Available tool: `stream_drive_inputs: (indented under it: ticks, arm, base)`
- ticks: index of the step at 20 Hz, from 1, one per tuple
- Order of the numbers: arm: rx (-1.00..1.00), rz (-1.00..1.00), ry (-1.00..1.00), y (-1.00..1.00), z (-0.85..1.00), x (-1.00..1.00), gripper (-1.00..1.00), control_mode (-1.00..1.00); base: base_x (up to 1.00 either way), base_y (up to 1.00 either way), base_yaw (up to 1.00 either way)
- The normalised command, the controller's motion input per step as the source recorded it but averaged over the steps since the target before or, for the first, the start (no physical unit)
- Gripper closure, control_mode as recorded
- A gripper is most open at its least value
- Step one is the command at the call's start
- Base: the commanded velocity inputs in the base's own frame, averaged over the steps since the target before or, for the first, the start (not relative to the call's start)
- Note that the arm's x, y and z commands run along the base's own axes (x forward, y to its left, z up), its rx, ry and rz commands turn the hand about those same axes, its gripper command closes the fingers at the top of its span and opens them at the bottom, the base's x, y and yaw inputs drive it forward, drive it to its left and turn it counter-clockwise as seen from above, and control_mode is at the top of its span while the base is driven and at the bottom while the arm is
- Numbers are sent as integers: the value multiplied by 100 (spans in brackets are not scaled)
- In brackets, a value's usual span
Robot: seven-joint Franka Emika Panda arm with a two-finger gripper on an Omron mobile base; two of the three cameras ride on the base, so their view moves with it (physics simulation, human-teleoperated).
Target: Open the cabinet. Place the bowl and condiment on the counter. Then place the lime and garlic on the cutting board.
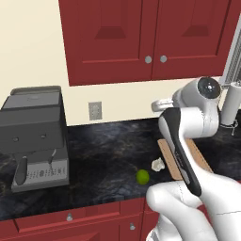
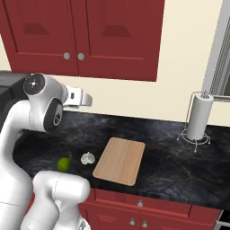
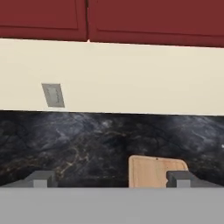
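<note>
The cabinet [image 1: 141, 37] [image 2: 81, 31] hangs on the wall with both doors shut, and its lower edge [image 3: 131, 22] runs across the top of the hand view. The bowl and the condiment are out of view. On the counter [image 1: 108, 150] [image 2: 170, 166] lie the lime [image 1: 142, 176] [image 2: 63, 164] and the garlic [image 1: 157, 164] [image 2: 88, 158], just left of the cutting board [image 2: 120, 160] [image 1: 200, 157] [image 3: 156, 171]. My gripper [image 3: 110, 178] is open and empty. It is held level above the counter, below the cabinet, facing the wall.
A grey coffee machine [image 1: 35, 136] stands at the counter's left. A paper towel holder [image 2: 199, 117] [image 1: 230, 106] stands at the right. A wall outlet [image 1: 95, 110] [image 3: 53, 95] sits on the cream backsplash. Red lower drawers [image 1: 70, 217] run along the front.
</note>
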Motion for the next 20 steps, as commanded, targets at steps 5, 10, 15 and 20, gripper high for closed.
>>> stream_drive_inputs:
  ticks: [5,10,15,20]
  arm:
    - [0,-2,-21,0,41,-6,-100,-100]
    - [0,-2,-21,0,49,-7,-100,-100]
    - [0,-3,-18,-2,48,-9,-100,-100]
    - [-3,-2,-10,0,31,0,-100,-100]
  base:
    - [0,0,0]
    - [0,0,0]
    - [0,0,0]
    - [0,0,0]
